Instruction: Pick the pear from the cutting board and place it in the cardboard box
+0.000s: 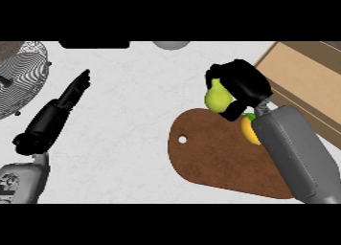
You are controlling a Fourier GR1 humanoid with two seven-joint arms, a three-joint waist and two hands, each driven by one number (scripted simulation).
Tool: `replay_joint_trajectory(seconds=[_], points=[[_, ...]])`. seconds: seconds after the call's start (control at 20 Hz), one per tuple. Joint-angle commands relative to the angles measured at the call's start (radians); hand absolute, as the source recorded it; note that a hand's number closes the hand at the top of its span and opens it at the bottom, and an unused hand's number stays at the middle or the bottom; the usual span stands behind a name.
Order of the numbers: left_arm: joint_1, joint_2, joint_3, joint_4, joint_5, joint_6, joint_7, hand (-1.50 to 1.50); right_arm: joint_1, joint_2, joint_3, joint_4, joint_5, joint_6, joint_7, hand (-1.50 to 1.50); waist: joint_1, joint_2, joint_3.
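From my seat, a good deal is hidden or cut off: my right hand [238, 85] curls round the yellow-green pear [216, 97], though most of the fruit still shows, its narrow top and its round body. The pear sits just past the far edge of the brown wooden cutting board [216, 158] with its small round hole, over the pale speckled counter [138, 110], between that board and the open brown cardboard box [311, 76]. The box lies to the right of the board and runs out of the view's right edge, so I see only part of its walls and floor. On the board's right part, my grey right forearm covers most of a yellow fruit with a green bit beside it [250, 129]; I cannot tell what it is. The forearm rises from the lower right across the board, with the hand pointing up and left, away from the box. Well left of the board, my left hand [73, 93] rests with its black fingers straight and together, pointing away, holding nothing. Further left still, a ribbed wire basket [17, 81] is cut by the left edge. Beyond the board, at the far edge, a dark flat shape [94, 44] and a grey rounded thing [172, 45] are too cropped to identify.
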State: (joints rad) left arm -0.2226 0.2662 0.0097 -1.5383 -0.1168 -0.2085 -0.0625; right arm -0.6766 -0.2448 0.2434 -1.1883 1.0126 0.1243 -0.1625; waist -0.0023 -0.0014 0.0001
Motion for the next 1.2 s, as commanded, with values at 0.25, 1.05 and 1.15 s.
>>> replay_joint_trajectory(seconds=[0.25, 1.05, 1.15], points=[[-0.02, -0.018, 0.012, 0.017, 0.007, 0.004, 0.012, 0.0, -0.021, 0.034, -0.228, -0.217, -0.071, -0.022, 0.278, 1.5, -0.013, -0.003, 0.0], [0.042, -0.011, 0.004, -0.076, 0.008, -0.039, 0.01, 0.0, -0.255, -0.314, -0.536, 0.317, -0.082, -0.111, 0.178, 1.5, 0.032, 0.009, 0.0], [0.015, -0.007, 0.003, -0.026, -0.021, -0.027, -0.018, 0.0, -0.258, -0.358, -0.535, 0.434, -0.08, -0.085, 0.103, 1.5, 0.037, 0.015, 0.001]])
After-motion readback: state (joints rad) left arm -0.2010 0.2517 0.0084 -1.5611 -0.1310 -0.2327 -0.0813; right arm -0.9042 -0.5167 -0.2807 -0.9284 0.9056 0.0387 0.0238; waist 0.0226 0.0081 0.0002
